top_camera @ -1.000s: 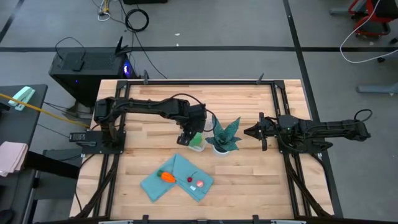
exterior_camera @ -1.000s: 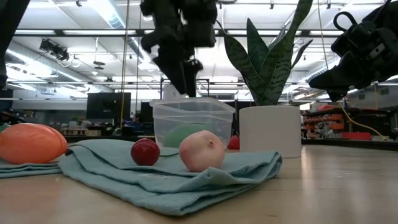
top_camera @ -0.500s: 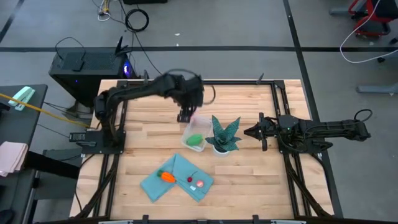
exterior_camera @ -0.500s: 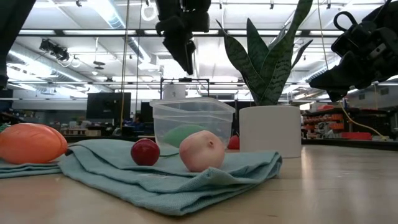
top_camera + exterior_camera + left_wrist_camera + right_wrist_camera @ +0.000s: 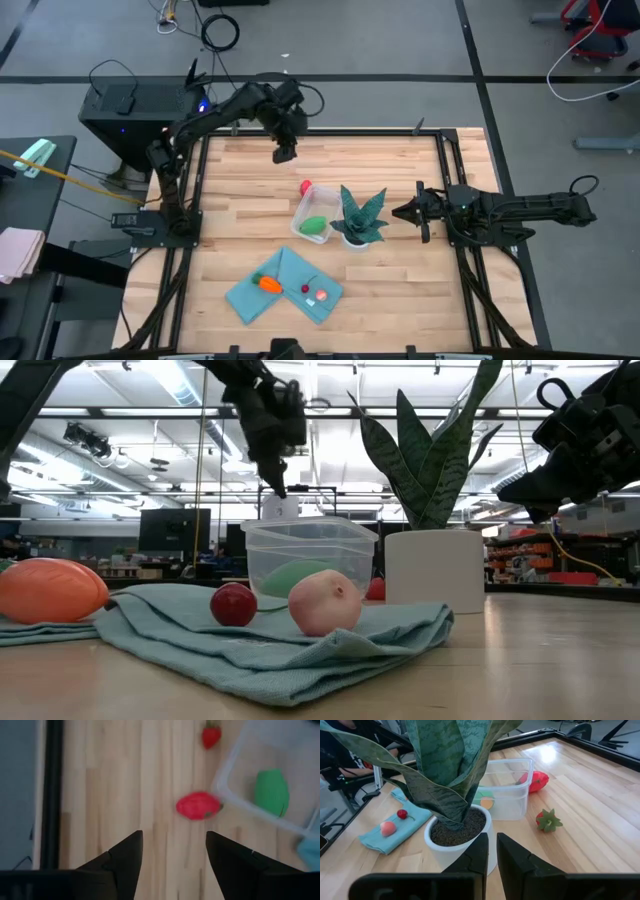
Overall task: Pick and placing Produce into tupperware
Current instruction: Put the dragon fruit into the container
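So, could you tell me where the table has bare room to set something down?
The near right corner, right of the cloth and below the right gripper, is bare. So is the left side, left of the box. It is crowded around the box, plant and red piece.

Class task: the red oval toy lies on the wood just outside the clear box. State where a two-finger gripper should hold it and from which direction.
Grip the red oval toy across its narrower middle, coming straight down. It lies flat on the table with one end against the clear box, so the fingers should probably close on its two free long sides. The open left gripper is above it.
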{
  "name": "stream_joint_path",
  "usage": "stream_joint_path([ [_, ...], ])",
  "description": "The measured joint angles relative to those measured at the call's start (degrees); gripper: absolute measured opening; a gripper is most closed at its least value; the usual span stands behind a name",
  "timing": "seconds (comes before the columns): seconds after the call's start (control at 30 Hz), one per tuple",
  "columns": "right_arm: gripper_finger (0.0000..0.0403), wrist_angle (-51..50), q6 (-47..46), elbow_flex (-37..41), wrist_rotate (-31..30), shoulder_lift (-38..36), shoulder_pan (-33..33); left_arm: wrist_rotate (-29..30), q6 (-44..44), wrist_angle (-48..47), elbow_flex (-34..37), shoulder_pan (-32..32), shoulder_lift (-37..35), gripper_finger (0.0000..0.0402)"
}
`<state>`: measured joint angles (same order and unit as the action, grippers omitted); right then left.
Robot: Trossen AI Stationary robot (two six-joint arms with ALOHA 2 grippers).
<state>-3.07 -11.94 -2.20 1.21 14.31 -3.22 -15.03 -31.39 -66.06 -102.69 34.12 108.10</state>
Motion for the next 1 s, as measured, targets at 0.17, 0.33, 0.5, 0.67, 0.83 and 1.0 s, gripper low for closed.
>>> stream_joint_path([
  [0.17,0.0045,0.0,0.3,0.0,0.0,0.0,0.0,0.9,-11.4,-0.4,0.0,-2.3,3.5,0.0209],
  [0.33,0.0045,0.0,0.5,0.0,0.2,0.1,0.0,5.5,-25.6,-2.3,0.0,-4.2,8.8,0.0204],
  [0.5,0.0045,0.0,1.4,0.0,0.4,0.1,0.0,12.2,-30.0,-5.9,0.1,-4.9,12.3,0.02],
  [0.67,0.0045,0.0,1.4,0.0,0.4,0.1,0.0,16.4,-33.2,-5.7,0.0,-4.8,13.0,0.0191],
  [0.83,0.0047,0.0,1.6,0.0,0.7,0.1,0.0,16.2,-34.5,-2.0,0.0,-4.7,12.6,0.0193],
  [1.0,0.0056,0.0,1.6,0.0,1.0,0.3,0.0,10.8,-33.9,3.5,0.0,-4.2,12.5,0.0203],
])
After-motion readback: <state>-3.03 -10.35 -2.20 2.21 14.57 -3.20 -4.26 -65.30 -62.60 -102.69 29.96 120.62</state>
